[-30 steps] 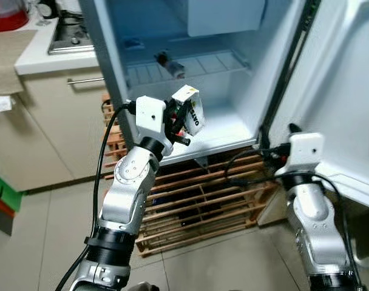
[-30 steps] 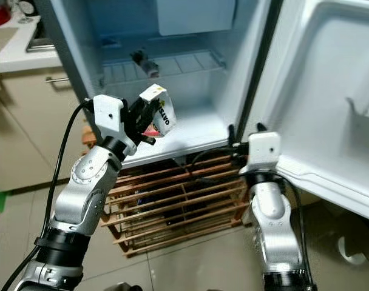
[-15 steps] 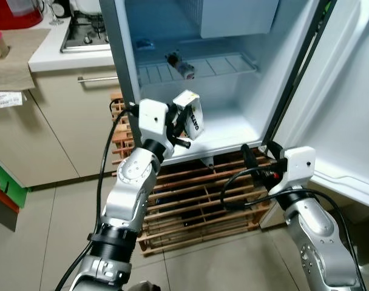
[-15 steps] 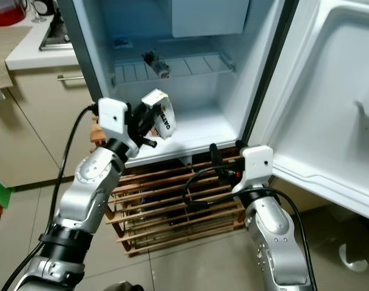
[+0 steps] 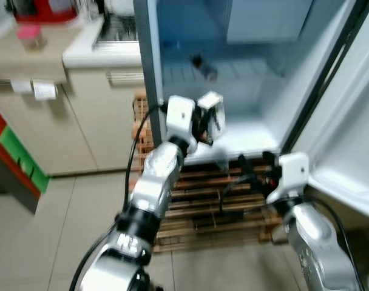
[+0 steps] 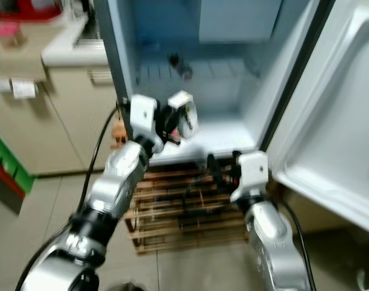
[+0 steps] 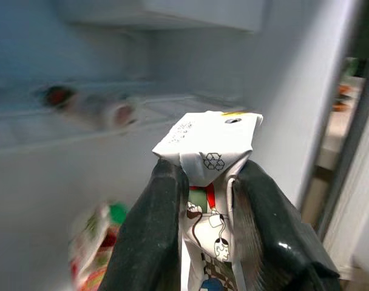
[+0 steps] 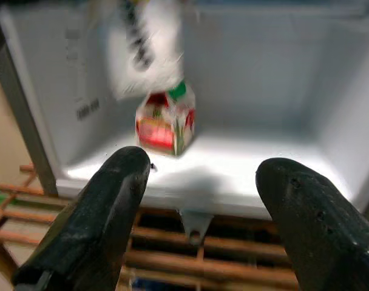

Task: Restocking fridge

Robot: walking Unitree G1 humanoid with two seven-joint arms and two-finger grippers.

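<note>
2 grippers | left gripper (image 7: 199, 200) clamps carton (image 7: 209, 157) | right gripper (image 8: 199, 194) spread wide, empty

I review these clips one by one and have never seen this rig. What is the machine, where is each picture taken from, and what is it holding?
A humanoid robot stands before an open fridge. Two pictures come from its head camera, looking down on its silver arms. The other two come from wrist cameras, looking along each end effector's black fingers. The left end effector is shut on a white carton, raised at the fridge opening. The right end effector is open and holds nothing. A small red carton stands on the fridge floor, and a bottle lies on the wire shelf.
</note>
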